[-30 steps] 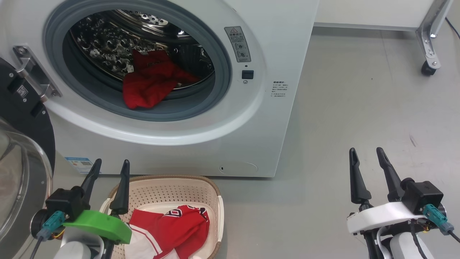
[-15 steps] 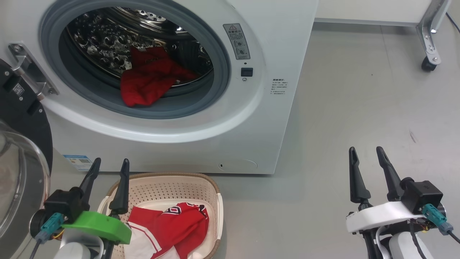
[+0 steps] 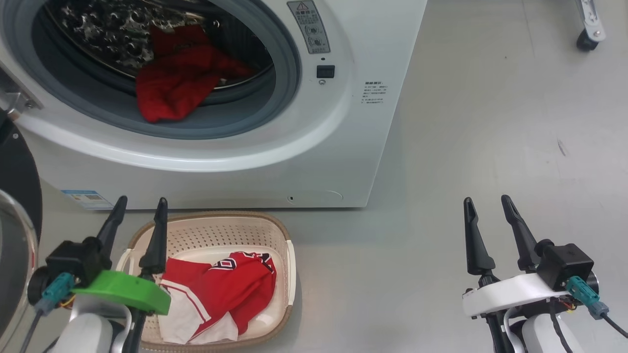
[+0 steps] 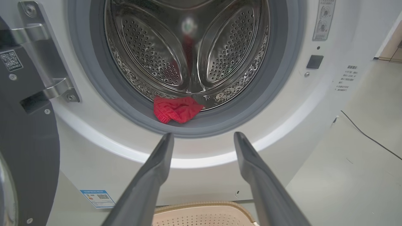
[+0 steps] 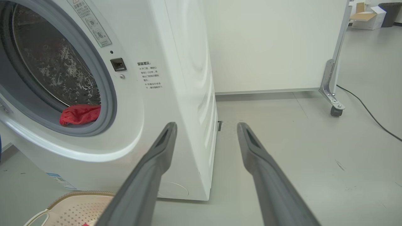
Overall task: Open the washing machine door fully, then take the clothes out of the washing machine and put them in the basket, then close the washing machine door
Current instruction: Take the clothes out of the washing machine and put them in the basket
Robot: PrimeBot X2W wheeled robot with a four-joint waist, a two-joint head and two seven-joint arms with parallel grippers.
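The white washing machine point(image 3: 343, 122) stands with its door point(image 3: 17, 181) swung open at the far left; the door's dark inner face point(image 4: 28, 150) fills the left of the left wrist view. Red clothes point(image 3: 171, 83) lie at the front lip of the steel drum point(image 4: 177, 109) point(image 5: 80, 113). The cream basket point(image 3: 211, 214) sits on the floor before the washer and holds a red and white garment point(image 3: 221, 289). My left gripper point(image 3: 141, 200) hovers open over the basket's left rim, pointing at the drum point(image 4: 204, 134). My right gripper point(image 3: 486, 198) is open over bare floor, right of the washer point(image 5: 207, 124).
Grey floor stretches to the right of the washer. A white panel on a metal leg with a castor point(image 3: 586, 41) point(image 5: 334, 110) stands at the back right. A black cable point(image 5: 367, 113) runs across the floor near it.
The head camera has shifted, so the washer sits higher and further left in the picture. Both grippers stay open and have moved slightly; the clothes have not moved.
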